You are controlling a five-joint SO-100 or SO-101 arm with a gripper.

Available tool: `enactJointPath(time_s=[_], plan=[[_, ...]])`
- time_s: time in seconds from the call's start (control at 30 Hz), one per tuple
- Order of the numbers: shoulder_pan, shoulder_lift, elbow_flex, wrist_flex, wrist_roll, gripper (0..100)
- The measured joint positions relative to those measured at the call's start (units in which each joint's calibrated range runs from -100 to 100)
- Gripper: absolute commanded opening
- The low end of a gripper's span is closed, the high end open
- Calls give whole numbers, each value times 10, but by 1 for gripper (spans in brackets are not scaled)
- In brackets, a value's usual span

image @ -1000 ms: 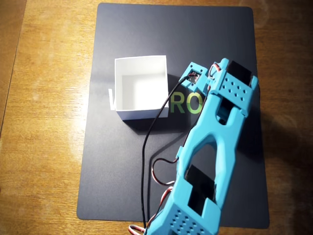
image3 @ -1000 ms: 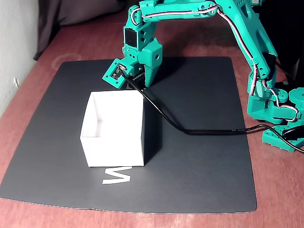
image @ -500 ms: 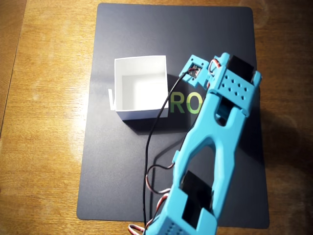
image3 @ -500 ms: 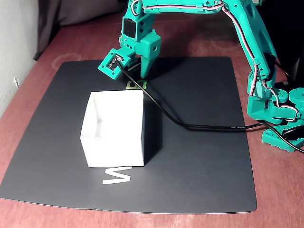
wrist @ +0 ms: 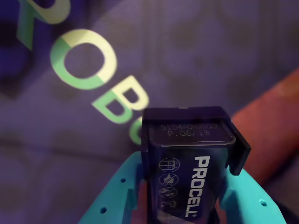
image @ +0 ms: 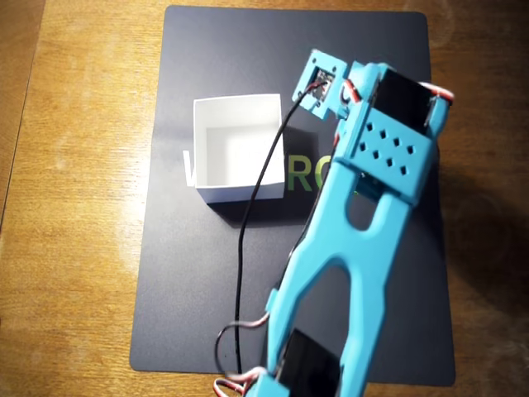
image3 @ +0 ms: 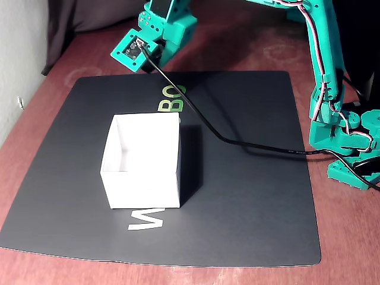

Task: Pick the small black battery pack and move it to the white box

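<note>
Holding the battery (wrist: 189,175) clear of the mat (image3: 249,196), the gripper (wrist: 187,205) pinches it between two teal fingers (wrist: 117,198), one on each flank, as we see in the wrist view. We read the white "PROCELL" lettering running along the block's face, so the long axis lies along the fingers; we judge this grip keeps the block from twisting while it is carried. No wires of the battery can be made out in any view.

We note the green letters on the mat blurred and well below the battery in the wrist view, and in the fixed view the wrist (image3: 157,29) stands high beyond the mat's far edge. We take this height as clearance for passing over the box's walls.

We find the box (image3: 142,160) resting on the mat, open side up, its floor bare. In the overhead view the box (image: 240,157) lies to the left of the arm's head, apart from it, so we judge the carry is not yet finished: the battery must travel over the near wall before release.

One black cable (image3: 249,145) trails from the wrist camera across the mat toward the base (image3: 347,148); we judge it could brush the box's corner.

Count: one battery, one box, one mat, one arm, one gripper, one cable.
</note>
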Motion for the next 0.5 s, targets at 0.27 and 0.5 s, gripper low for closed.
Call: enactJointPath(time_s=[0.27, 0.5], plan=[[-136, -100, 0, -7, 57, 1], [-286, -156, 0, -7, 124, 1]])
